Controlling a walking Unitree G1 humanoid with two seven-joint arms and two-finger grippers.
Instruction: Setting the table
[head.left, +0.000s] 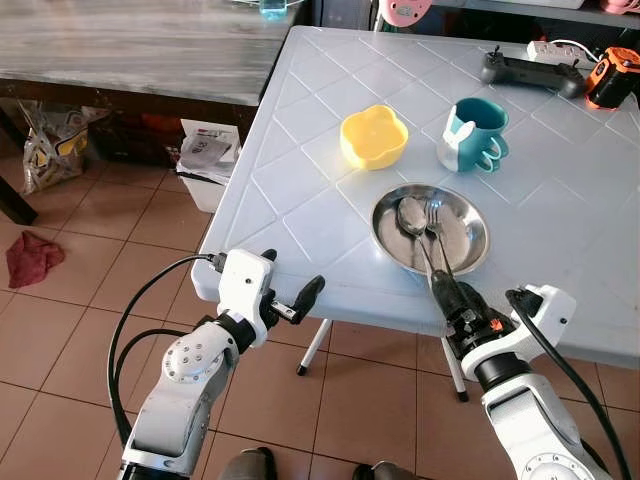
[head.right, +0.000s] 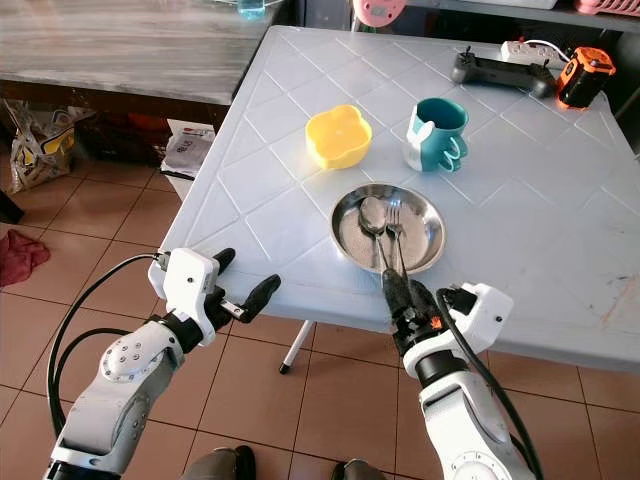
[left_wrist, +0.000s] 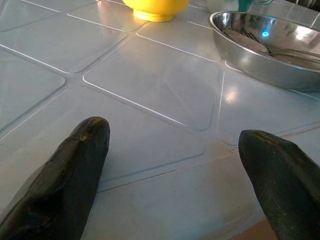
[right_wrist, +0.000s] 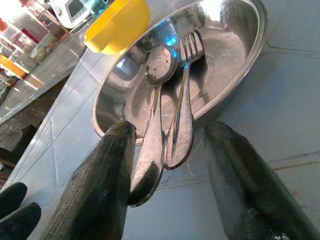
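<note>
- Left gripper (head.left: 293, 300): fingers apart, holding nothing, at the near edge of the table (head.left: 300, 170).
- Right gripper (head.left: 448, 291): fingers apart, straddling the cutlery handles at the plate's near rim; not yet closed.
- Spoon (right_wrist: 152, 125) and fork (right_wrist: 182, 107): side by side, heads in the plate, handles overhanging the near rim between the fingers.
- Plate (head.left: 470, 255): steel, shallow, near the table's front edge.
- Risk, judged: closing on both handles at once could pinch one and flick the other off, or drag the light plate toward the edge.
- Bowl (head.left: 373, 136): yellow, beyond the plate.
- Mug (head.left: 476, 134): teal, right of the bowl.
- Remote controller (head.left: 531, 73): at the far edge.
</note>
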